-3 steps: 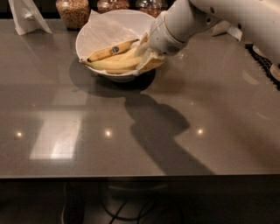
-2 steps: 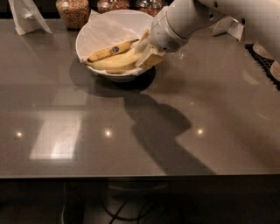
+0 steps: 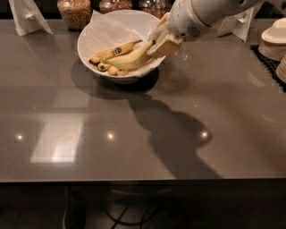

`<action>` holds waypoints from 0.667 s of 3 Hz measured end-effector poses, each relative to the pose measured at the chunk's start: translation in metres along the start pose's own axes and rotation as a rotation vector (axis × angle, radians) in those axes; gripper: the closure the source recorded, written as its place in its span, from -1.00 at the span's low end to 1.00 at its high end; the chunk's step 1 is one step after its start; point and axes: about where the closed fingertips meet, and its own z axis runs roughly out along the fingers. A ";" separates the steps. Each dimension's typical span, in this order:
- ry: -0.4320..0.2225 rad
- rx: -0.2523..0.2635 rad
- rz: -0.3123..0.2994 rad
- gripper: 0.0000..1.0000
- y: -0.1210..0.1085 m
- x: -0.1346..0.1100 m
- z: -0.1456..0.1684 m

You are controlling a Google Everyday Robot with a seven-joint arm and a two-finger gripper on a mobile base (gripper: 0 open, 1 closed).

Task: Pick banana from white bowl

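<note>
The white bowl [image 3: 82, 48], lined with white paper, stands at the back centre of the grey table. Several bananas lie in it. One plain yellow banana [image 3: 127, 58] lies on top, its right end raised toward the bowl's right rim. My gripper [image 3: 157, 44] is over that rim, shut on this banana's right end. A banana with a blue oval sticker [image 3: 112, 51] lies just behind it. Smaller bananas [image 3: 109, 69] sit underneath, partly hidden.
Glass jars of grains [image 3: 75, 12] stand behind the bowl. A white paper holder [image 3: 26, 16] is at the back left. Stacked white dishes [image 3: 273, 41] sit on a dark mat at the right edge. The table's front edge [image 3: 134, 180] is near.
The gripper has risen a little at the bowl's right rim, and the plain banana's right end has come up with it.
</note>
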 end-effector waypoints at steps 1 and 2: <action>-0.030 0.022 0.038 1.00 0.001 -0.004 -0.027; -0.052 0.051 0.065 1.00 0.006 -0.010 -0.063</action>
